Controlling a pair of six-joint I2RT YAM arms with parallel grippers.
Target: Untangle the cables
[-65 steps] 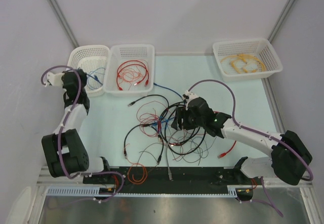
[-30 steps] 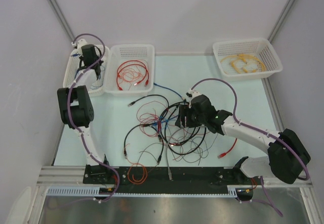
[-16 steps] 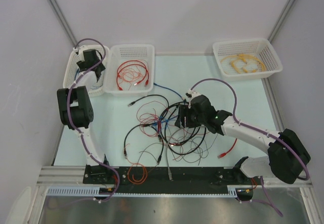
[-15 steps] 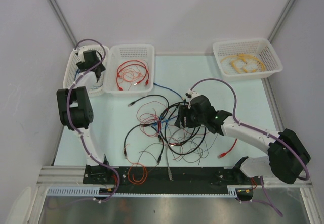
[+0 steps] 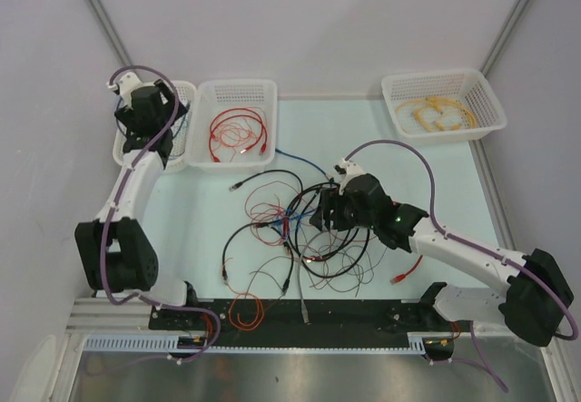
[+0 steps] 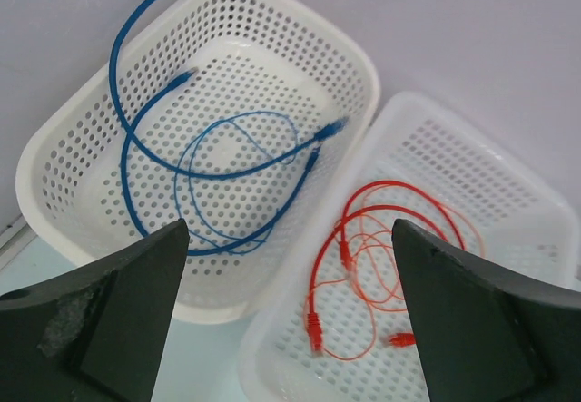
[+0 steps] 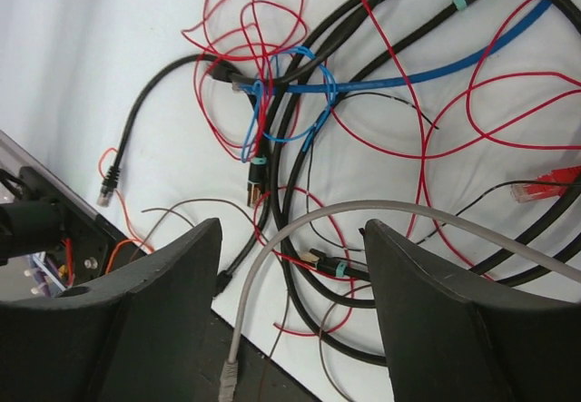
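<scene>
Left hand (image 6: 289, 239) is wide open and holding nothing. It hangs over the blue-cable basket (image 6: 359, 62), which touches the left side of the red-cable basket (image 5: 238, 86). Three blue cables (image 6: 331, 130) lie in it, and one loop rides up over its far rim.

The tangle (image 5: 300, 230) lies on the surface (image 5: 200, 211), on the near side of the red-cable basket and slightly to its right, apart from it.

Right hand (image 7: 289, 230) hovers low over the back right part of the tangle. Its jaws are partly open. The grey cable (image 7: 300, 223) runs across the gap, but I see nothing pinched.

Risks from here:
- Closing now probably grabs the grey cable. Thin red wire (image 7: 418, 130) and black cable (image 7: 283, 175) sit right under it, so it's easy to catch two or three strands.
- The tangled blue cable (image 7: 408, 77) is looped round the black one. A straight pull likely cinches that knot instead of freeing it.
- With no second hand pinning the pile, any lift drags the whole tangle along.
- Plug ends can hook on neighbouring loops.
- The blue loop over the rim could slide out of its basket if the left arm brushes it.
</scene>
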